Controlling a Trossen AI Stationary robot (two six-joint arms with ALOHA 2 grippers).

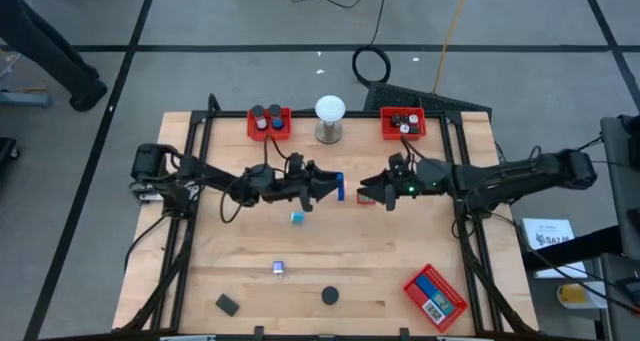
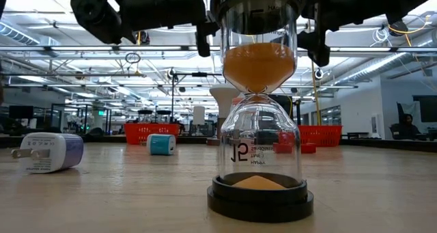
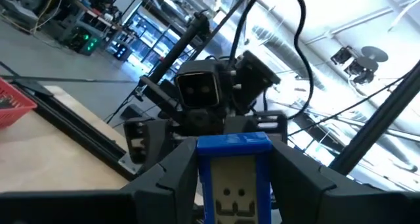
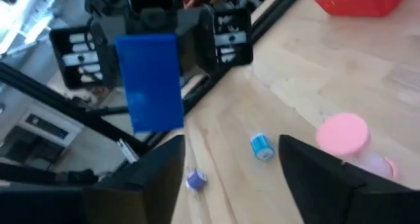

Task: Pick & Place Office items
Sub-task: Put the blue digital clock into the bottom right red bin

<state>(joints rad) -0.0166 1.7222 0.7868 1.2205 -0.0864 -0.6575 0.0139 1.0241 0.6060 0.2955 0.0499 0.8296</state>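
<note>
Wooden tabletop (image 1: 400, 251) fills the high view, with both arms meeting above its middle. Left gripper (image 1: 330, 188) is clamped on a flat blue rectangular block (image 1: 340, 187) held up off the table — the right wrist view shows the block (image 4: 152, 81) upright between those fingers. Right gripper (image 1: 368, 192) sits just beside it, fingers (image 4: 321, 168) spread apart, empty. Below lie a small light-blue USB charger (image 1: 297, 217), a pink-capped sand timer (image 4: 342, 133), a black-capped hourglass (image 1: 330, 296) and a black block (image 1: 228, 304).
</note>
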